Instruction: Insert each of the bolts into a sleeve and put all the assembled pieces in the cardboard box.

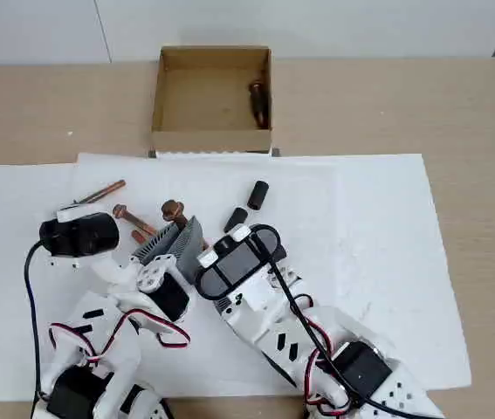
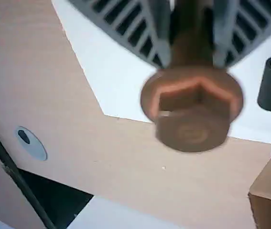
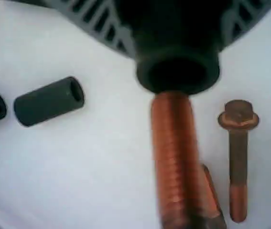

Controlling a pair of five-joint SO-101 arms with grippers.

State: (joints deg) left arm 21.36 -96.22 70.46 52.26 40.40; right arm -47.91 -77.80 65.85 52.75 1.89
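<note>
Left jaws pinch a bolt point(image 2: 192, 109) by its shank; right jaws clamp a sleeve point(image 3: 178, 57), bolt tip at its mouth, above the paper point(image 1: 387, 227). Slight misalignment could jam the threads, or lever the bolt askew in its grip.

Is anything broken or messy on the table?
Nothing looks broken or spilled. Loose copper-coloured metal bolts and short black cylindrical sleeves lie at mixed angles on the white paper sheet, simply unassembled. One joined piece lies inside the brown cardboard box. The left gripper grips another bolt, the right gripper another sleeve.
</note>
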